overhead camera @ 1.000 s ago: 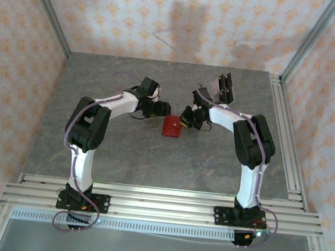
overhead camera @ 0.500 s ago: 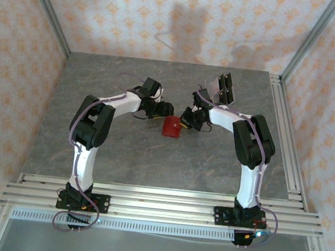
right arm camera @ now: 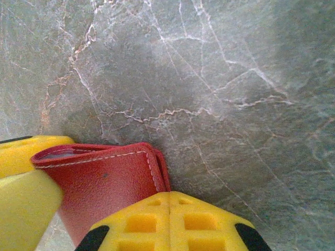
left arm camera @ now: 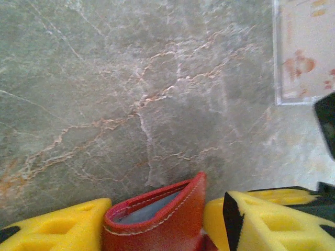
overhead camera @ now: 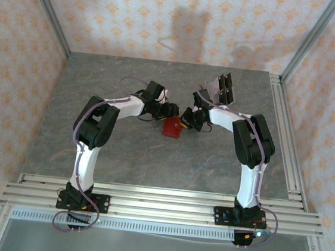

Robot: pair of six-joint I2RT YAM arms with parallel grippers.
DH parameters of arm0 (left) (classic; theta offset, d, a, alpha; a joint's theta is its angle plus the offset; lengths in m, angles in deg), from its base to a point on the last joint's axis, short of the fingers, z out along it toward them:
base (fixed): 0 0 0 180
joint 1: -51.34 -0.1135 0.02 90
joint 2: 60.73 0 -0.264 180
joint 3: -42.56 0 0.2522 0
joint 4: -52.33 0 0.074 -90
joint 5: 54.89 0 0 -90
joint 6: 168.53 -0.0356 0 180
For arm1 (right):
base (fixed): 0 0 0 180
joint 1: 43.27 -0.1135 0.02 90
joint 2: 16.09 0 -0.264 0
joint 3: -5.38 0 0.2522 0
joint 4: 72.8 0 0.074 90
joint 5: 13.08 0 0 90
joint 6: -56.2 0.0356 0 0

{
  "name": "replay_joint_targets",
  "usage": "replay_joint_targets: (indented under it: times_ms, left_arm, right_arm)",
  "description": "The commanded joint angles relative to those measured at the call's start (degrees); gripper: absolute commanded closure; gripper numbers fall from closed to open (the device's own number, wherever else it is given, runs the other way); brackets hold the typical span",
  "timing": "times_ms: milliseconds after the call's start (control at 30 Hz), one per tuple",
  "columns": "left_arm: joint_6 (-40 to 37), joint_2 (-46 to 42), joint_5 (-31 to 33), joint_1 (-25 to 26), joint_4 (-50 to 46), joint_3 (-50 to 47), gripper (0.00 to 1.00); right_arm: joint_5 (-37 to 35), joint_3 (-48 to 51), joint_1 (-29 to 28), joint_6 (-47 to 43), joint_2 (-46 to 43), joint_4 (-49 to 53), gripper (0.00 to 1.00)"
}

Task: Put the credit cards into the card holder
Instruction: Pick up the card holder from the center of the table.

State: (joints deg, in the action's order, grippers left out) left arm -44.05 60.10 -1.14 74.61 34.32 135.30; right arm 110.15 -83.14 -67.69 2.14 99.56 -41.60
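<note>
**Bracing the red holder between two grippers**

Near the middle of the table [overhead camera: 123, 151], the card holder [overhead camera: 172, 128] lies flat with its mouth slightly open and grey lining showing. The left gripper [left arm camera: 165, 212] has a finger on each side of it, but I cannot tell whether they truly pinch it. The right gripper [right arm camera: 170, 206], fingers pressed together, seems to rest its tip against the holder's red face. The holder looks light and soft, likely to fold if squeezed hard. Its stitched side edges seem the best hold, leaving the mouth free. Farther right, the credit cards [overhead camera: 219, 89] lean together. They look thin, stiff and slick, best taken by their edges.
</note>
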Motion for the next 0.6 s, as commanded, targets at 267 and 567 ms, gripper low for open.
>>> replay_joint_targets:
  times_ms: [267, 567]
  left_arm:
    - [5.16, -3.07, -1.77, 0.65, 8.63, -3.56, 0.57]
    - [3.36, -4.45, 0.11, 0.53, 6.46, -4.27, 0.94]
  right_arm:
    - [-0.27, 1.39, 0.74, 0.56, 0.98, -1.13, 1.00]
    - [-1.22, 1.56, 1.51, 0.28, -2.26, 0.18, 0.96]
